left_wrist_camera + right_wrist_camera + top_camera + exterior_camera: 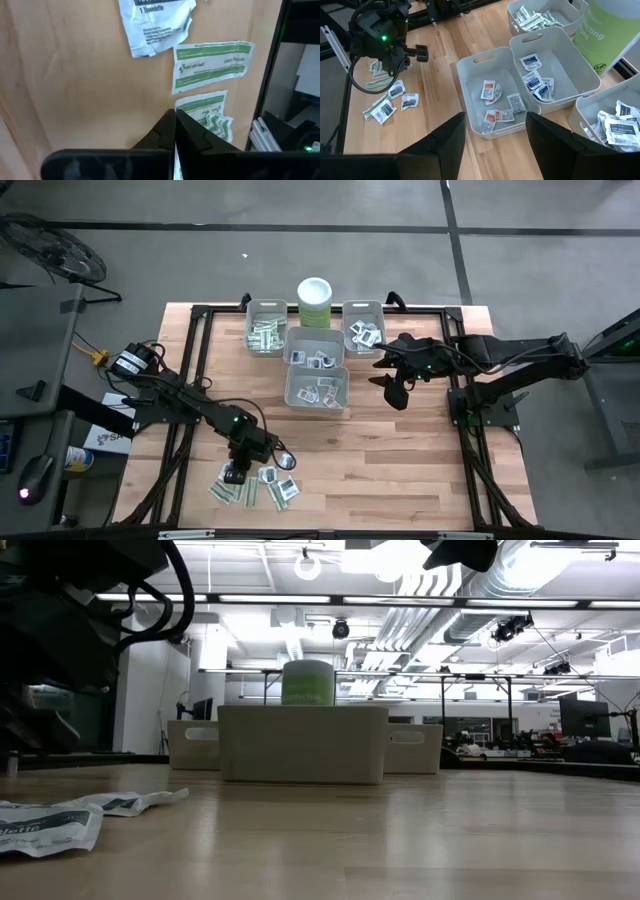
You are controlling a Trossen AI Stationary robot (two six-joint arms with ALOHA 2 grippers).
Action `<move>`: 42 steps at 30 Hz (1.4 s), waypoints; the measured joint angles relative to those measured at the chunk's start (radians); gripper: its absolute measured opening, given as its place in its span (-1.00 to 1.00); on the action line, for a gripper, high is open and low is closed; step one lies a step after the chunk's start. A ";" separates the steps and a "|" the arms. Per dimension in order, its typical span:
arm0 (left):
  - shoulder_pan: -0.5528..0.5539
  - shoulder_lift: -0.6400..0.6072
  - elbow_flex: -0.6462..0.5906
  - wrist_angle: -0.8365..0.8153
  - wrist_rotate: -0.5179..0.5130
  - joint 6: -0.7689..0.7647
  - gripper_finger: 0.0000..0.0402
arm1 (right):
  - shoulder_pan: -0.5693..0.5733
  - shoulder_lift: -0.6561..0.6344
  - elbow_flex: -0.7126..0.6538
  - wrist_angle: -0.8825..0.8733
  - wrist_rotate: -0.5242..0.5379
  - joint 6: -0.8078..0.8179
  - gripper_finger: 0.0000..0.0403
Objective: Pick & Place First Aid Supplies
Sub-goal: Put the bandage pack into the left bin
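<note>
Where left pincer pinches, packet.

table: pale wood planks, smooth, satin sheen
frame: black metal, matt
bins: grey plastic, smooth, matt
canister: pale green plastic, white lid, slightly glossy
packets: thin paper, crinkled, printed green or black
left gripper: black plastic, matt, smooth
</note>
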 joint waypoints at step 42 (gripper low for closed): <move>0.001 -0.673 0.003 -0.221 -1.401 -0.386 -1.00 | 0.000 0.000 0.001 0.001 0.027 0.007 0.00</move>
